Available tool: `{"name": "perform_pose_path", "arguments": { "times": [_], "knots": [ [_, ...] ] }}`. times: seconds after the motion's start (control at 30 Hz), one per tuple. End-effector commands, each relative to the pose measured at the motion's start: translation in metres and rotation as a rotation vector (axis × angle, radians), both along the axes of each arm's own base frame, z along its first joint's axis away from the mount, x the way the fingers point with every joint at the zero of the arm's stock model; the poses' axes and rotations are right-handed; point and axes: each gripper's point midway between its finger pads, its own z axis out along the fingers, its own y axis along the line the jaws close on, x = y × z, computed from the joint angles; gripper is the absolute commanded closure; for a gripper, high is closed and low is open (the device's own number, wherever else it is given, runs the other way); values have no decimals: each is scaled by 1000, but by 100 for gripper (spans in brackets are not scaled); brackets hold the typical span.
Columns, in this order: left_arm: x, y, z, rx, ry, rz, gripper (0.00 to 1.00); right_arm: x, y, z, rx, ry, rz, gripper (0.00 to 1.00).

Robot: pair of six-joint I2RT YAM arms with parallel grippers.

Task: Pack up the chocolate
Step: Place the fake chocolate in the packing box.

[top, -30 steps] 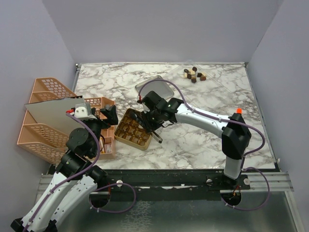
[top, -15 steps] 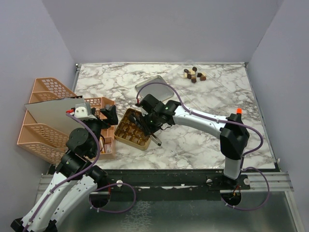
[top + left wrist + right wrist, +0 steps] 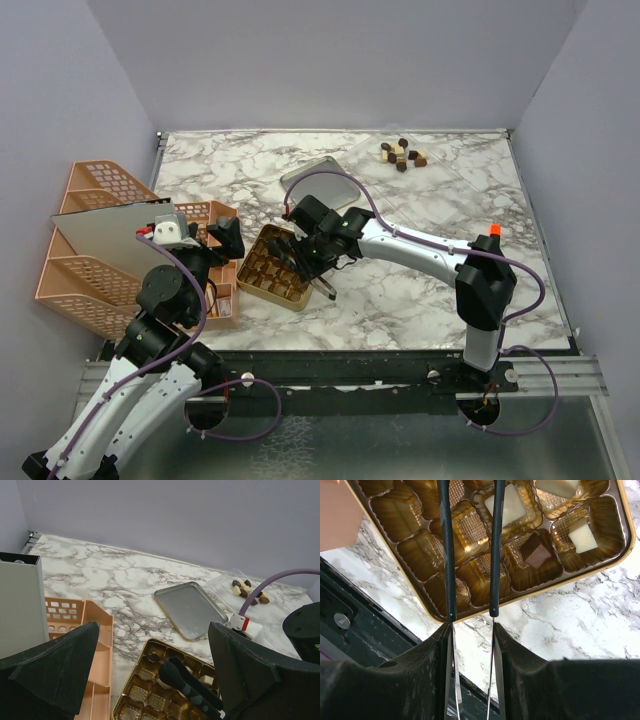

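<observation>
The chocolate is mostly in a small pile of dark, brown and white bits. The pile sits far beyond the right pincer, close to the back wall.

A few bits are already in the gold tray, which lies right under that pincer. Looking down from the right wrist, I can see three white bits and one brown bit. Each lies in its own little cup, off to the right of the pincer's two thin black fingers. The nearest white bit lies just beside the right finger and is partly hidden behind it. The two fingers stand apart over the tray. Nothing is held in the part of the gap I can see, but their tips run out of that view.

The left pincer hangs to the left of the right pincer, beside the tray. Its two big black fingers are spread wide, with nothing between them. Pink racks stand further left of it.

A grey metal lid lies flat on the marble desk, just past the right pincer. It is between that pincer and the pile.
</observation>
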Motion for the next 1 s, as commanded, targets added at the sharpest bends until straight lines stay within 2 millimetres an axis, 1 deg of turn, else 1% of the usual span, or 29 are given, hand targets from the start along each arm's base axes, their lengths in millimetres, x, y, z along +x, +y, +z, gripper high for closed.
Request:
{"name": "perform_pose_path", "arguments": {
  "times": [0.0, 0.13, 0.33, 0.43, 0.53, 0.67, 0.77, 0.93, 0.97],
  "knots": [
    [0, 6, 0, -3, -9, 28, 1, 1, 3, 3, -1, -7, -8, 61],
    [-1, 6, 1, -4, -11, 27, 1, 4, 3, 9, 4, -25, -18, 64],
    [0, 6, 1, -4, -11, 27, 1, 15, 3, 36, 29, -97, -46, 64],
    [-1, 6, 1, -4, -11, 27, 1, 26, -3, 49, 12, -159, -66, 64],
    [-1, 6, 1, -4, -12, 26, 1, 35, -12, 56, -19, -202, -83, 64],
    [-1, 5, 1, -6, -13, 24, 1, 61, -39, 59, -93, -262, -142, 65],
    [-1, 6, 2, -7, -14, 23, 1, 83, -61, 65, -99, -279, -193, 65],
    [-1, 4, 2, -8, -15, 15, 1, 123, -106, 66, -134, -298, -296, 65],
    [-1, 4, 1, -8, -14, 14, 1, 134, -117, 65, -141, -304, -324, 65]
  ]
}}
